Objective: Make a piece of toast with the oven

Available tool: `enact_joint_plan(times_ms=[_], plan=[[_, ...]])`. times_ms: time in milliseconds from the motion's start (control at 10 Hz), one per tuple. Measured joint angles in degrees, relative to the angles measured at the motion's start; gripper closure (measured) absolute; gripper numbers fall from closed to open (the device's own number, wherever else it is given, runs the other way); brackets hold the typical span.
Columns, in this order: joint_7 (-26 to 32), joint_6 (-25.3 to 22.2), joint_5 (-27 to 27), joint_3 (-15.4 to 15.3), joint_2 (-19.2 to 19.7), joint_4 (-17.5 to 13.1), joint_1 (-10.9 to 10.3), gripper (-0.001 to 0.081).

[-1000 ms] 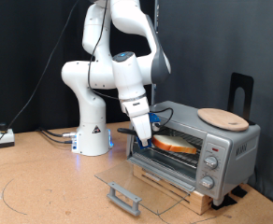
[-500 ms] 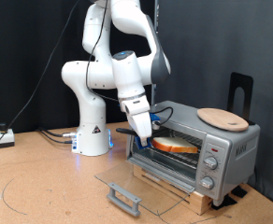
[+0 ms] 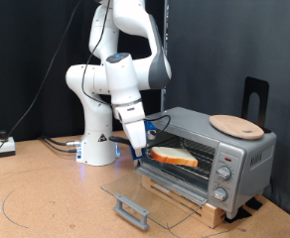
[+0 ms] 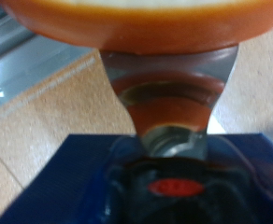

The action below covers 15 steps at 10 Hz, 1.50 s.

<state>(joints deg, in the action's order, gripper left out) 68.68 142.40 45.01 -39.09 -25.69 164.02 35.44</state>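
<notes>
Silver-grey oven (image 3: 229, 149), door down; pincer (image 3: 147, 152) clamps a spatula carrying the toast (image 3: 173, 156) at its mouth.

Robot lab; black backdrop (image 3: 46, 50); floor cables (image 3: 56, 145)

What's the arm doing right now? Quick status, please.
Gripper shut on a spatula carrying toast, slice partly out of the oven. Glass door down flat. Nothing blocking.

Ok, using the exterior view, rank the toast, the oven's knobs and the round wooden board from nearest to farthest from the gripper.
1. The piece of toast: on the spatula held by the gripper, in the oven opening.
2. The knobs: on the front panel, toward the exterior view's right.
3. The round wooden board: on the oven's top, farther right.
</notes>
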Motion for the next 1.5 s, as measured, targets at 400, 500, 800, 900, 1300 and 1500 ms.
enact_joint_plan(times_ms=[400,500,800,900,1300,1500], plan=[[1.7,1.4,0.2,-0.1,0.3,-0.3,1.3,0.0409],[4.2,3.5,2.5,-0.2,0.5,-0.3,0.4,0.0409],[14.3,13.4,16.5,-1.3,1.3,0.0,-6.9,0.0409],[17.0,15.3,20.3,-1.6,1.4,0.1,-9.0,0.0409],[19.2,17.3,26.3,-3.2,1.0,0.2,-12.0,0.0409],[23.0,18.6,30.7,-3.4,1.1,0.2,-12.6,0.0409]])
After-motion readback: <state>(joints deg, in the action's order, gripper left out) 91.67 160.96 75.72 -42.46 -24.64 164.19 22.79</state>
